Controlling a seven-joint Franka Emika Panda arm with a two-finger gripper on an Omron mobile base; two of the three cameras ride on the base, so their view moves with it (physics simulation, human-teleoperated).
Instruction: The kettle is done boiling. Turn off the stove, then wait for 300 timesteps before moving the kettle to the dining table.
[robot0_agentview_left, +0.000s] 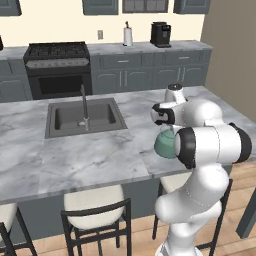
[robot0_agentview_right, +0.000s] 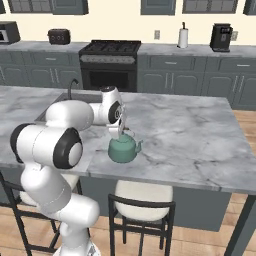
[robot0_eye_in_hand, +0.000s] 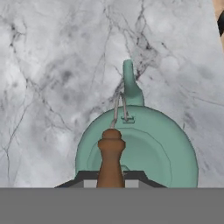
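Glossy white arm (robot0_agentview_right: 55, 165) of rounded, bulbous segments; dark grey-black rings at the joints.

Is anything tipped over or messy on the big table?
Nothing stands out. The kettle is upright over the dining table, near its front edge, with its lid on and no spill around it. The gripper is shut on the kettle's brown wooden handle from above.
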